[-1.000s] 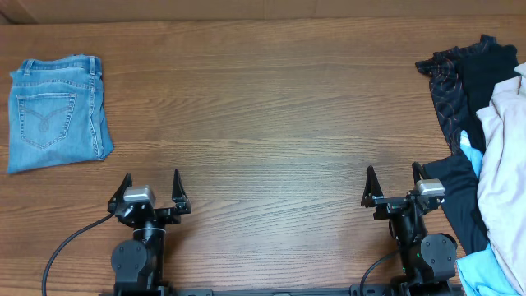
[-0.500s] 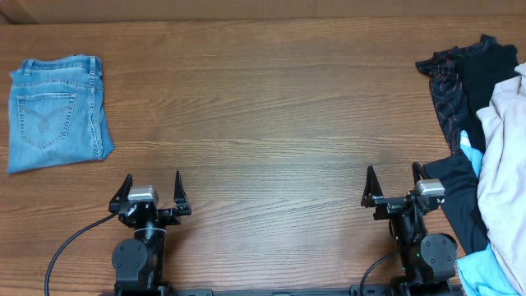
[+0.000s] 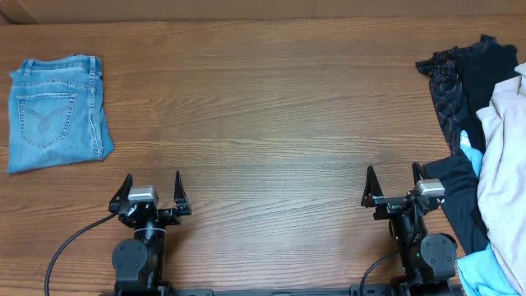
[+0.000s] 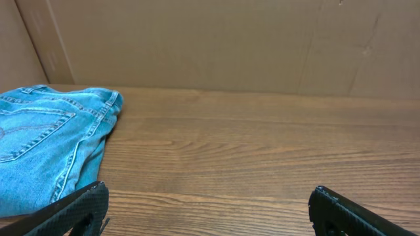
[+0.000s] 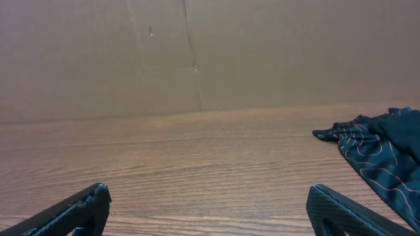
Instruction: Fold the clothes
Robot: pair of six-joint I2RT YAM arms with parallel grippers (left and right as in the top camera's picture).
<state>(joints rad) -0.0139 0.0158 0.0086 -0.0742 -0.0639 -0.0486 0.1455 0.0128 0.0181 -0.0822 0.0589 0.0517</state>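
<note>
Jeans point(image 3: 57, 111) lie at the far left corner of the table point(image 3: 263, 99), folded, it seems (back pocket up). Left gripper point(image 3: 152, 176) and right gripper point(image 3: 393, 168) sit at the table's near edge, each with fingers wide apart. Other clothes point(image 3: 493, 123) heap at its right edge.

A pair of light blue denim jeans point(image 3: 57, 111) lies folded into a compact, roughly square bundle at the far-left end of the wooden table point(image 3: 263, 123), seen from overhead. The waistband point(image 3: 56, 64) faces the table's far edge, and one stitched back pocket point(image 3: 45, 119) (curved seams across its face) sits uppermost. The edge toward the table's middle bulges slightly where layers stack. The left wrist view shows the denim resting flat, its fold rounded.
</note>
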